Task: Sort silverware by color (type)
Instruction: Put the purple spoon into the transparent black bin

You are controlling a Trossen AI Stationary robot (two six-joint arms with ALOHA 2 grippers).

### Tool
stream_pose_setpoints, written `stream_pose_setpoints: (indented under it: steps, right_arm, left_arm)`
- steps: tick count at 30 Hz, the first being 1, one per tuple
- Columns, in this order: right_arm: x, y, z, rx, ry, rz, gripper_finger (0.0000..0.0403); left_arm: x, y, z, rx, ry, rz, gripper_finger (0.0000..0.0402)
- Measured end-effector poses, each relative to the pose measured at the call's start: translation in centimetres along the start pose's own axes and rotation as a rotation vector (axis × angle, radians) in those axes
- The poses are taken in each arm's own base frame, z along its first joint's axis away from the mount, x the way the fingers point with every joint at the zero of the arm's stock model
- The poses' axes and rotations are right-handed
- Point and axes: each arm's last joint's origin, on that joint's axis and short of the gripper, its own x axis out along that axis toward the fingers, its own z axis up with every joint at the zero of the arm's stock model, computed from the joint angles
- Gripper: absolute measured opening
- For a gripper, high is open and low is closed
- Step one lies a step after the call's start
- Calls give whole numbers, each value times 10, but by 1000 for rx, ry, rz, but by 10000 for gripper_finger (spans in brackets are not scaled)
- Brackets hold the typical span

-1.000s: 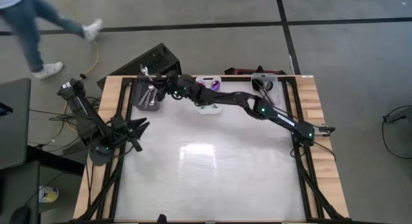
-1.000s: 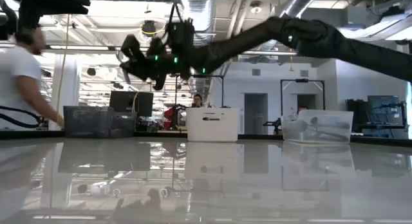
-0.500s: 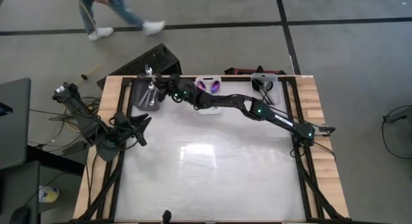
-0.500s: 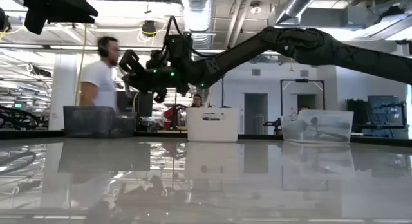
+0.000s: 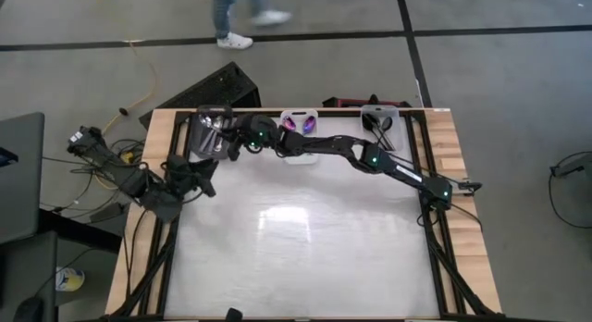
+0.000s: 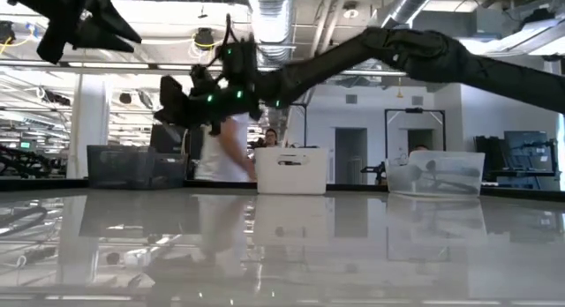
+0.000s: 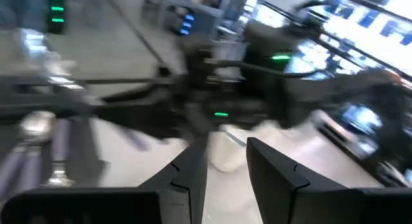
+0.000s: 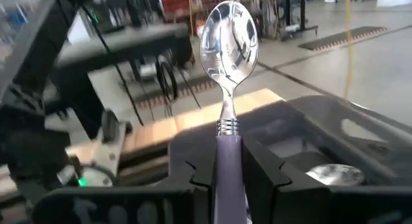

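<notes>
From above, the right gripper (image 5: pixel 228 135) reaches over the dark bin (image 5: pixel 205 140) at the worktop's (image 5: pixel 305 248) far left corner, its load hidden. The left gripper (image 5: pixel 199 179) hangs near the left edge. The blurred left wrist view shows its fingers (image 7: pixel 190 172) parted, empty. The right wrist view shows fingers (image 8: pixel 257 172) clamping a mirror-polished silver spoon (image 8: pixel 228 63) upright by its handle above the bin.

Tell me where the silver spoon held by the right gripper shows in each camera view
High view: hidden under the right gripper, above the dark bin.
Low view: too small to make out at the right gripper.
Left wrist view: not identifiable.
Right wrist view: silver spoon upright between the fingers.
Shared landmark: the dark bin.
</notes>
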Motion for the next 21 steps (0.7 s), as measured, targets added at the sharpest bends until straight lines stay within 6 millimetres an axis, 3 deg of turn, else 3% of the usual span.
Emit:
stream_pose_setpoints:
  steps: [8,13,21]
  right_arm:
    - [-22,11,68,-150,67,-63,74]
    - [-34,19,97,-198,61,-69,74]
    - [-35,25,94,-210,89,-56,74]
  left_arm:
    - [28,23,16,-68,6,201,98]
    - [35,28,33,-89,-26,211,129]
    - [33,29,56,-169,-73,87,210]
